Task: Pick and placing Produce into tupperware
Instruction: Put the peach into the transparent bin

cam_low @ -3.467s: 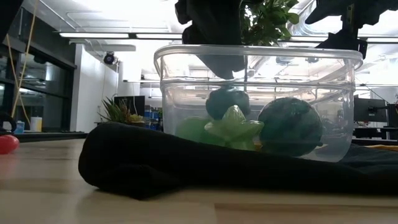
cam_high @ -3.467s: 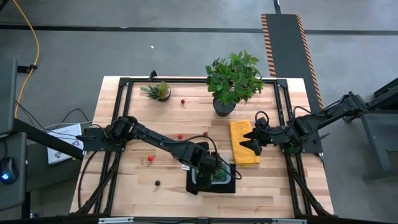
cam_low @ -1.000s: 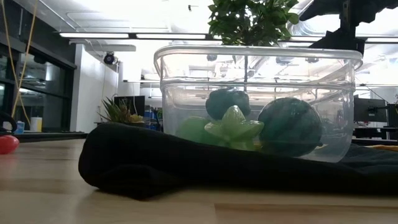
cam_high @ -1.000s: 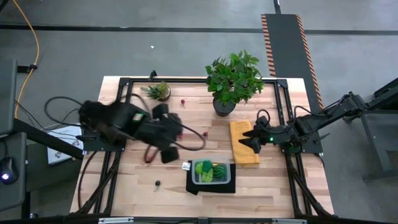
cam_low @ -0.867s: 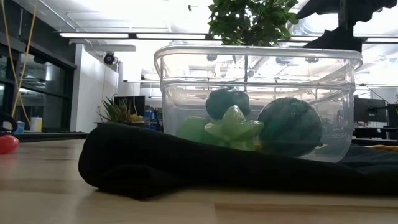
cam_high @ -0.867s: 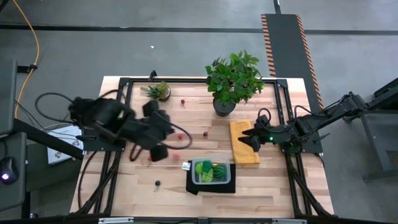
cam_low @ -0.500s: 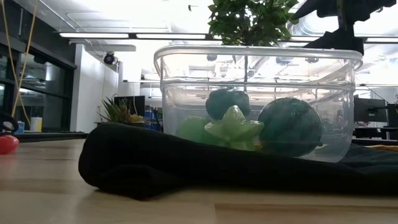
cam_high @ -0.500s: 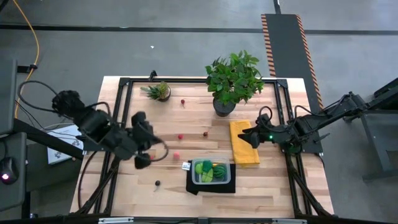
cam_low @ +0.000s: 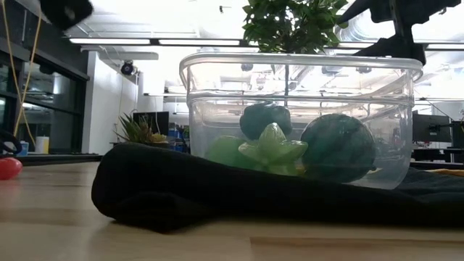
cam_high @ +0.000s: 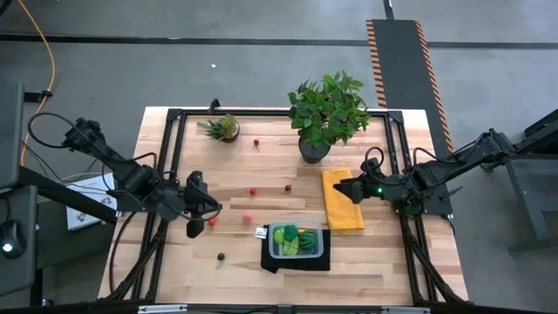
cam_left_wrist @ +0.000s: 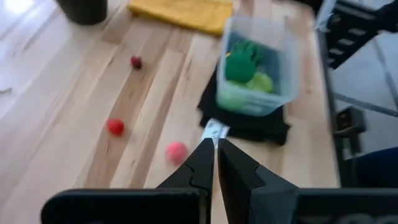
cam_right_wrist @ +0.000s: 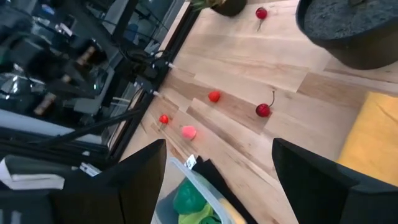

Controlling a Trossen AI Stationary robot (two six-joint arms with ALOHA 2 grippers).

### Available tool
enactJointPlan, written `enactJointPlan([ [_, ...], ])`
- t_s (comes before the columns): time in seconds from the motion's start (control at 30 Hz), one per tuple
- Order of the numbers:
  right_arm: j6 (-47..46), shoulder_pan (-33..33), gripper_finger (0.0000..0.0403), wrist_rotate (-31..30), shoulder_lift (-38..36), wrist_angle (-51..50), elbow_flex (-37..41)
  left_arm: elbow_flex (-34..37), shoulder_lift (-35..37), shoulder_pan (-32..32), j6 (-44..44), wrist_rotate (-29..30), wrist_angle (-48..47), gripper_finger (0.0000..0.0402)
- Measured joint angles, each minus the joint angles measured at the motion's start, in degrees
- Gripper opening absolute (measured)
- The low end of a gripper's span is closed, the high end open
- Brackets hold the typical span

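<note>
The clear tupperware stands on a black mat near the table's front edge, with green and yellow produce inside. Loose produce lies on the wood: a pink piece, red pieces, a dark red one and a dark one. My left gripper is shut on nothing and raised over the table's left part, left of the pink piece. My right gripper hovers open over the yellow cloth.
A big leafy potted plant and a small spiky one stand along the far edge. A white label lies beside the mat. A black frame borders the table.
My left arm has swung back fast from the table's middle toward its left edge, folding up. Its gripper has closed and holds nothing. The tupperware and its contents have not moved.
</note>
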State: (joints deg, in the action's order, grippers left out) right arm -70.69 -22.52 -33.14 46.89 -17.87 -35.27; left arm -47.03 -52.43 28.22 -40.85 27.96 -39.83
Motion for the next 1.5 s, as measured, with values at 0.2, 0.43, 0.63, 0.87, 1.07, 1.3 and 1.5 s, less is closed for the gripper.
enactJointPlan([
  [0.2, 0.01, 0.02, 0.0282, -0.96, 0.00, 0.20, 0.00, 7.27, -0.28, -5.56, -0.85, -5.29, 6.48, 0.0012],
  [0.43, 0.16, 0.04, 0.0282, -0.95, 0.01, 0.02, 0.00, 12.47, -0.30, -15.63, 6.00, -14.14, 13.98, 0.0012],
  [0.63, 0.15, 0.04, 0.0282, -0.97, 0.00, -0.11, 0.00, 16.14, -0.28, -24.80, 12.29, -27.06, 20.83, 0.0012],
  [0.87, -0.07, 0.04, 0.0282, -0.97, 0.02, -0.17, 0.00, 19.08, -0.30, -26.73, 22.32, -27.50, 22.51, 0.0012],
  [1.07, -0.44, 0.04, 0.0282, -1.57, 0.02, -0.17, 0.00, 19.08, -0.31, -26.73, 25.58, -22.15, 21.27, 0.0012],
  [1.3, -0.30, 0.04, 0.0282, -3.91, 0.00, -0.22, 0.00, 19.14, -2.79, -26.73, 26.02, -23.37, 19.16, 0.0012],
  [1.5, 0.02, 0.04, 0.0282, -3.98, 0.02, -0.39, 0.00, 19.12, -8.79, -26.73, 26.06, -24.30, 19.47, 0.0012],
])
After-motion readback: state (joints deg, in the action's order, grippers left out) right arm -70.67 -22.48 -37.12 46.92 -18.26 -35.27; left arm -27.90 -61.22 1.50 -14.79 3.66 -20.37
